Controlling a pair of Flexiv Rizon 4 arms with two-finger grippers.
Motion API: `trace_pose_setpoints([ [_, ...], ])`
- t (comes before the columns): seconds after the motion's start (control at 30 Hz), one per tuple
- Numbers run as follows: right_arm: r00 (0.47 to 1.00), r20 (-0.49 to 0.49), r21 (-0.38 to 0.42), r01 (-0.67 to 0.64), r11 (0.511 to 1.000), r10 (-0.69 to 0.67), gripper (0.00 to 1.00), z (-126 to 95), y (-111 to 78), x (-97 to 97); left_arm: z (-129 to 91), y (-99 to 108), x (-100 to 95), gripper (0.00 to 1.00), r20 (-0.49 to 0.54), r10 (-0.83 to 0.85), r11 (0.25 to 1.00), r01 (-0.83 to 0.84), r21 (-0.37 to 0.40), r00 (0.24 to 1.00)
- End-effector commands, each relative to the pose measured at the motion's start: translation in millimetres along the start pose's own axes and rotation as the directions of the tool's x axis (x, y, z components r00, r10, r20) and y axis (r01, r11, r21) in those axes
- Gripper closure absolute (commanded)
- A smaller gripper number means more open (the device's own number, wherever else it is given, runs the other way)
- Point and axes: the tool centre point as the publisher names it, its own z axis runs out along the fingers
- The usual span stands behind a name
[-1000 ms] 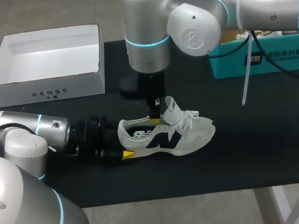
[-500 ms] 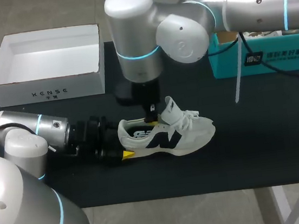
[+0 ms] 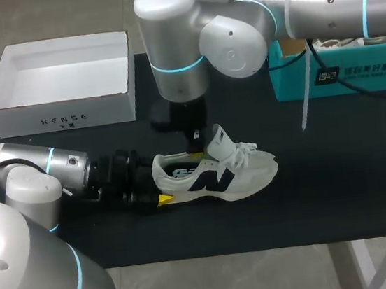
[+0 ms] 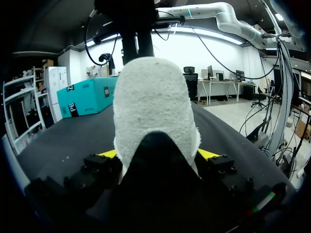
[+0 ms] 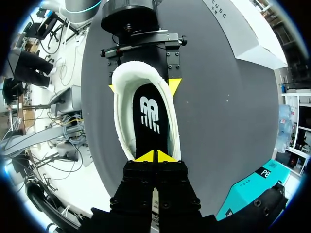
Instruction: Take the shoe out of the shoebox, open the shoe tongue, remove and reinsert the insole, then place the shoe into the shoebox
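Note:
A white sneaker [image 3: 225, 174] with a dark logo lies on its sole on the black mat, toe to the right, tongue [image 3: 220, 140] pulled up. My left gripper [image 3: 160, 185] lies flat at the heel, its yellow tips pressed on both sides of it [image 4: 158, 155]. The black insole [image 5: 151, 121] lies inside the shoe. My right gripper [image 3: 194, 143] points straight down over the shoe's opening, just behind the tongue. Its tips [image 5: 155, 156] are shut together above the insole's front part, nothing visible between them. The white shoebox [image 3: 57, 101] stands open and empty at the back left.
A teal box [image 3: 339, 76] stands at the back right, under my right arm, with a white strap hanging near it. Bare black mat lies in front of and to the right of the shoe.
My right arm has swung left over the shoe, and its gripper has come down slightly above the opening. The left gripper and the shoe have stayed put.

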Motion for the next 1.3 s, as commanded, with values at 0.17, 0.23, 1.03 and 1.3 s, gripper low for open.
trace_pose_setpoints([
  [0.17,1.0,-0.018,0.013,-0.005,1.0,0.006,1.0,3.3,-7.0,-5.1,0.1,1.2,1.4,1.0,0.001,0.0,1.0,0.0,-0.001,1.0],
  [0.23,1.0,-0.023,0.008,-0.009,1.0,0.009,1.0,9.0,-7.7,-5.5,0.1,1.2,1.4,1.0,0.001,0.0,1.0,0.0,-0.001,1.0],
  [1.03,0.999,-0.051,-0.014,-0.004,1.0,0.004,1.0,15.4,-4.0,-7.9,0.1,1.2,1.4,1.0,0.001,0.0,1.0,0.0,-0.001,1.0],
  [1.3,0.999,-0.051,-0.014,-0.004,1.0,0.004,1.0,15.4,-4.0,-7.9,0.1,1.2,1.4,1.0,0.001,0.0,1.0,0.0,-0.001,1.0],
])
